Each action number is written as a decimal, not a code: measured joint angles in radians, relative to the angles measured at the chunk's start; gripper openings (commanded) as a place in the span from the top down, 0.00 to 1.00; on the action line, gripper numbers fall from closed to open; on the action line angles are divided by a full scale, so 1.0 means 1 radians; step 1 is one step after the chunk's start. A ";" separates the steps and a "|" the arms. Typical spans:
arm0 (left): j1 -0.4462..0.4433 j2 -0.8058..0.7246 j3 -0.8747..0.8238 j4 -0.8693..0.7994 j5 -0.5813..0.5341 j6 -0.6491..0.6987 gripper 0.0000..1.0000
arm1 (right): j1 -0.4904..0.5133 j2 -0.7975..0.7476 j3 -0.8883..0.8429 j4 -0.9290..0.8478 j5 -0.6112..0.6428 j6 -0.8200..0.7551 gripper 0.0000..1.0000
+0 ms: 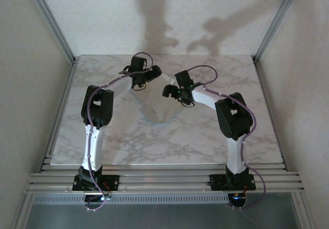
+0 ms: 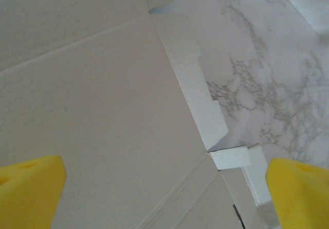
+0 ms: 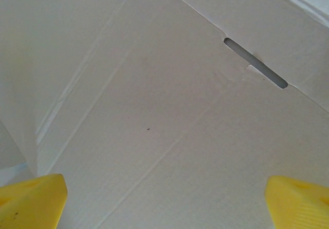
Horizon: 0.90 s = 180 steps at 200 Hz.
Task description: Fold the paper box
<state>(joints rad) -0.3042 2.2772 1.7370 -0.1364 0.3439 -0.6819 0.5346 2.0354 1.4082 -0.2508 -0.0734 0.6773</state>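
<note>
My left end effector point(image 2: 164, 194) and right end effector point(image 3: 164, 198) both gape wide and empty, directly above the flattened paper box point(image 1: 157, 108). The left is over its tabbed edge.

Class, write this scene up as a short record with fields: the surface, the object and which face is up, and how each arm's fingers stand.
Surface: marble-patterned table
Object: paper box, not yet folded up, lying mid-table
Face up: pale grey-white, with creases; blue shows at its near edge
Left fingers: open, over the card's tabbed edge, holding nothing
Right fingers: open, over the card near a slot, holding nothing
</note>
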 measured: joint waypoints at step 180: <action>0.000 0.039 -0.027 0.093 0.077 0.019 0.01 | 0.113 -0.150 -0.297 0.230 -0.014 0.158 0.01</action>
<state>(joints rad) -0.3038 2.3165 1.7103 -0.0437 0.4213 -0.6624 0.6479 1.8851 1.1114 -0.0204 -0.0879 0.8352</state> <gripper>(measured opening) 0.993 0.990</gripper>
